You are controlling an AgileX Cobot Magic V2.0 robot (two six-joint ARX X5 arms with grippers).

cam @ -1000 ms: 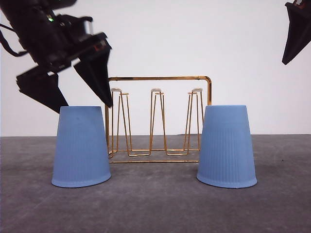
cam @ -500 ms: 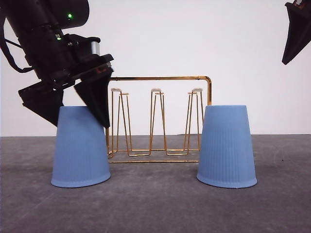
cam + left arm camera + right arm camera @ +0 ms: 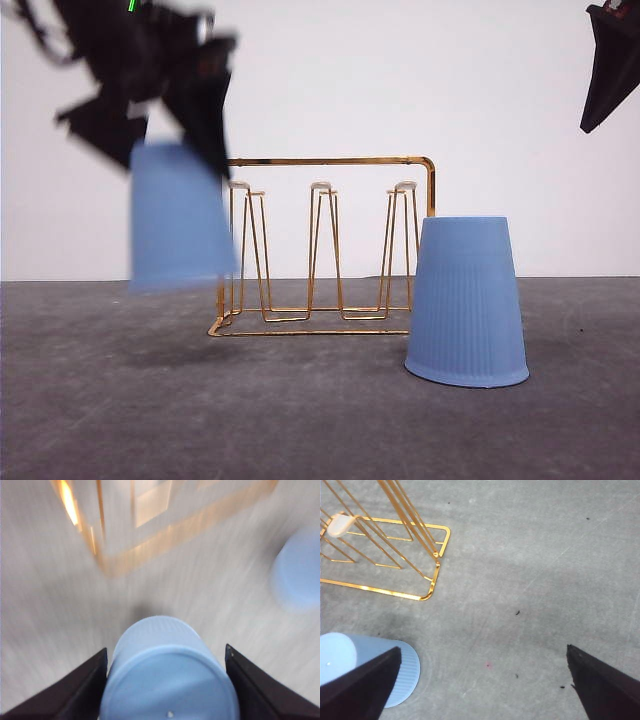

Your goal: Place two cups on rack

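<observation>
The left gripper [image 3: 165, 690] clamps one blue cup [image 3: 180, 215] above the grey table [image 3: 320, 420], beside the gold rack [image 3: 325, 245]. The right gripper [image 3: 482, 680] hangs open up and to the right of the other cup [image 3: 466, 302]; the wall behind is white.

Left gripper [image 3: 150, 135]: matte black, wedge-shaped fingers [image 3: 65, 695], green LED on the housing (blurred). Right gripper [image 3: 480, 687]: same black tapered fingers.

Left cup [image 3: 180, 215] aloft, before rack [image 3: 325, 245] left end; right cup [image 3: 467, 302] on table [image 3: 320, 420], before rack right end.
</observation>
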